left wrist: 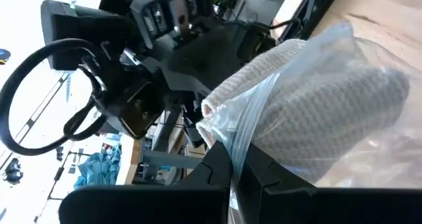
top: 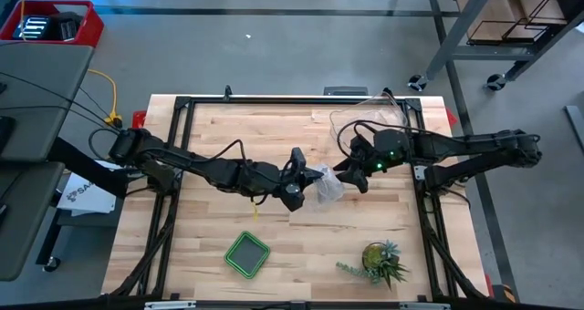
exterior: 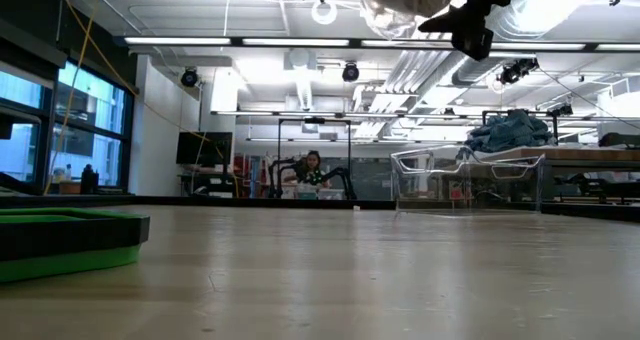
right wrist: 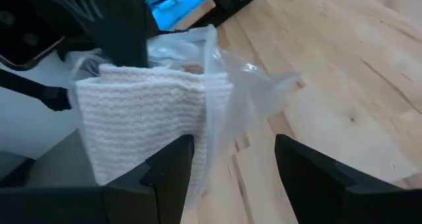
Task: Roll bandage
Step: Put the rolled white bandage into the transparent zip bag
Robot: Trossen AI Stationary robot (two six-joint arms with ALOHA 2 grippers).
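The two arms meet above the middle of the table (top: 274, 118), and the bandage (top: 321, 184) hangs between them, lifted off the wood. In the high view it is a pale bundle inside a clear bag (top: 330, 190), just between the left gripper (top: 299, 178) and the right gripper (top: 354, 175). In the low view the bundle (exterior: 405, 2) is at the upper edge, well above the table top, with dark gripper parts beside it. The left wrist view shows the white knitted cloth (left wrist: 316, 118) folded thick, wrapped by the bag (left wrist: 369, 46), and a pinch of the plastic runs down between the left fingers (left wrist: 217, 165), which are closed on the bag. In the right wrist view the right fingers (right wrist: 171, 161) stand apart, and the cloth (right wrist: 142, 115) with the bag (right wrist: 244, 85) is just in front of them; whether they touch it cannot be told. On the table a green tray (top: 247, 254) lies near the front edge, a small plant (top: 381, 263) stands to the right of it, and a clear tub (exterior: 468, 180) stands at the far side. A person (exterior: 312, 170) sits far back in the room
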